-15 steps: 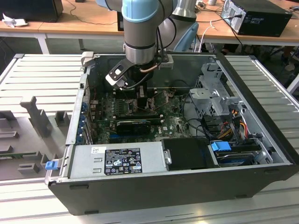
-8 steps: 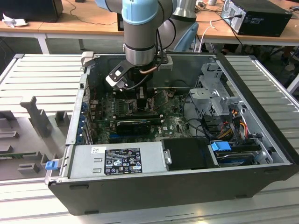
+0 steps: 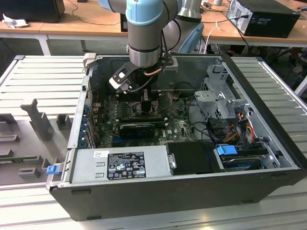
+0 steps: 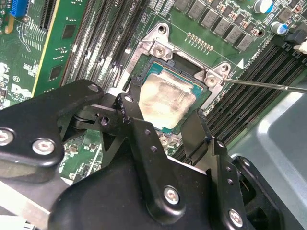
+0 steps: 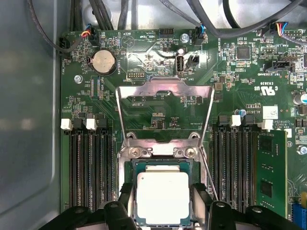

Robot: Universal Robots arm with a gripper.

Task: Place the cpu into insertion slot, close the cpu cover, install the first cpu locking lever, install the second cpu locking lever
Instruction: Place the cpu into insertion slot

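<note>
Cpu is seen seated in the insertion slot, directly beneath the end effector, whose fingers are spread wide astride it; the cpu cover stands raised beyond.

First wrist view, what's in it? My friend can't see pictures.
The pale square cpu lies in the insertion slot on a green circuit board, with the black gripper close around it. The silver cpu cover is flipped open, and long black memory slots run along both sides.
</note>
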